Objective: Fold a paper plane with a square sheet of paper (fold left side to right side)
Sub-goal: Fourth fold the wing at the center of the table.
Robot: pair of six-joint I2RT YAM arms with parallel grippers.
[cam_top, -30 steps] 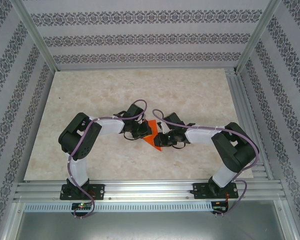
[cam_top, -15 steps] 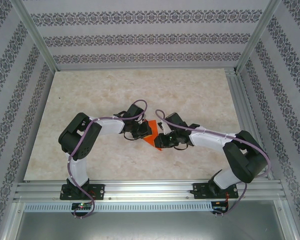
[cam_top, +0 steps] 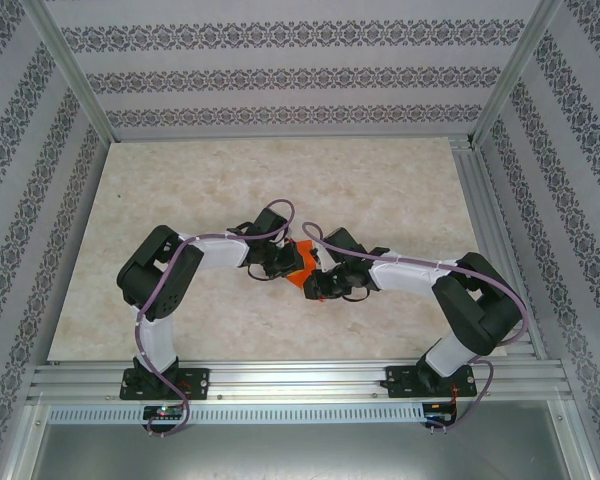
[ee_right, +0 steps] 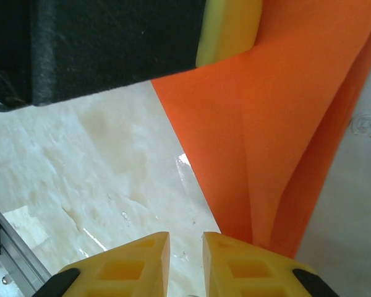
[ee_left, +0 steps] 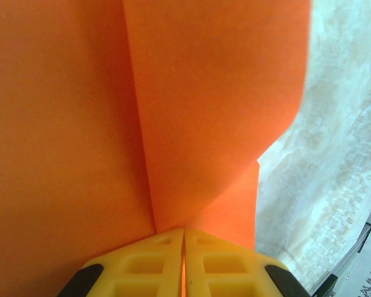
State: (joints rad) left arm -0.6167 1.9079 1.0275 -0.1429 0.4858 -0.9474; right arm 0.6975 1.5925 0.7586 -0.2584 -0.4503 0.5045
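A beige, marble-patterned table [cam_top: 280, 180] stands inside a frame of aluminium posts [cam_top: 72, 72]. A ribbed aluminium rail [cam_top: 300, 378] runs along its near edge. The walls [cam_top: 280, 70] behind and on both sides are papered in pale stripes alternating with bands of dark grey floral ornament. The light is soft and even, leaving small glints on the table.

One square sheet of paper [ee_left: 62, 124], two grippers, left gripper [ee_left: 183, 238] and right gripper [ee_right: 185, 244], one table [cam_top: 380, 180]
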